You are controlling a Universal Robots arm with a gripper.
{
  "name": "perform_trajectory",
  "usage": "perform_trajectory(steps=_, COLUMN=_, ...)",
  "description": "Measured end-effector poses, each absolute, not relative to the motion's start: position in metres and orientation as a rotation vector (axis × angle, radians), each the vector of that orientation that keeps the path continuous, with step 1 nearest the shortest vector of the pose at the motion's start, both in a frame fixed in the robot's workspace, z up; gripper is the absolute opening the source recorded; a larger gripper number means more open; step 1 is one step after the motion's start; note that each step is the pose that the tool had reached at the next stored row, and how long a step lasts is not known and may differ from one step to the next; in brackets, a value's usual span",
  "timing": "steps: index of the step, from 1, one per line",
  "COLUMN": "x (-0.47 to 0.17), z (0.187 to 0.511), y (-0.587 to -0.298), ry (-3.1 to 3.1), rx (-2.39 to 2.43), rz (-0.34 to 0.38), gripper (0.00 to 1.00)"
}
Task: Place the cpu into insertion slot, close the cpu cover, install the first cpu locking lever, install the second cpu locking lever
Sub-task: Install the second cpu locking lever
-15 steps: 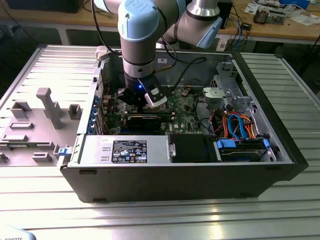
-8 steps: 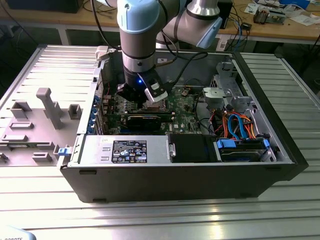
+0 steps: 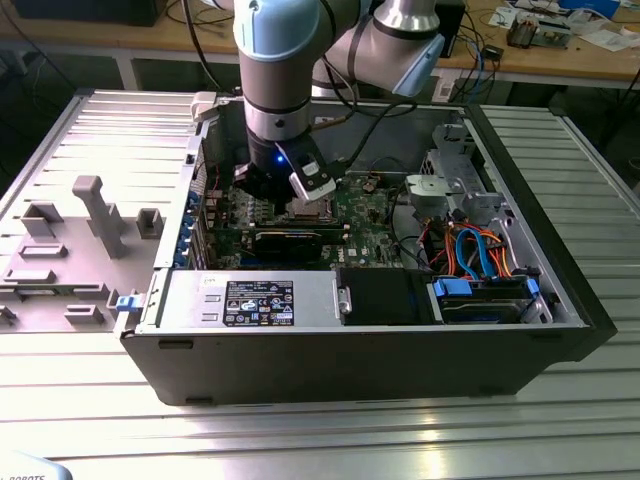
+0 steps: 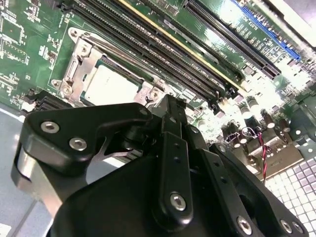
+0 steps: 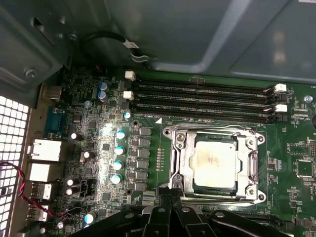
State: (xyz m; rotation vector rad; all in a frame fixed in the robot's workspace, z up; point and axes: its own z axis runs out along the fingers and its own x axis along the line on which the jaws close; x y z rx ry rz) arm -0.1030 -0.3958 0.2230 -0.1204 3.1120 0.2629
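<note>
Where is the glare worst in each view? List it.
Exterior view: bright sheen on the ribbed table. First wrist view: the vent grille blows out white, and a hot spot sits on the board beside the cpu. Second wrist view: washed-out board area past the gripper.

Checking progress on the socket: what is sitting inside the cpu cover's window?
The cpu, its dull silver top showing through the cpu cover, which lies flat over it. The insertion slot beneath is covered. The hand is at the cover's edge.

No print can be read: the black rectangular sticker (image 3: 258, 302) on the grey metal power-supply box (image 3: 240, 300) carries white lettering, illegible.
</note>
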Motion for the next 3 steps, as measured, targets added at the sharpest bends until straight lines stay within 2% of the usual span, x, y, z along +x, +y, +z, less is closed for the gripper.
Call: perform_trajectory(steps=3, x=-0.103, z=0.2233, y=-0.3958, ry=3.112, rx=-0.12, rz=0.263, gripper=0.11)
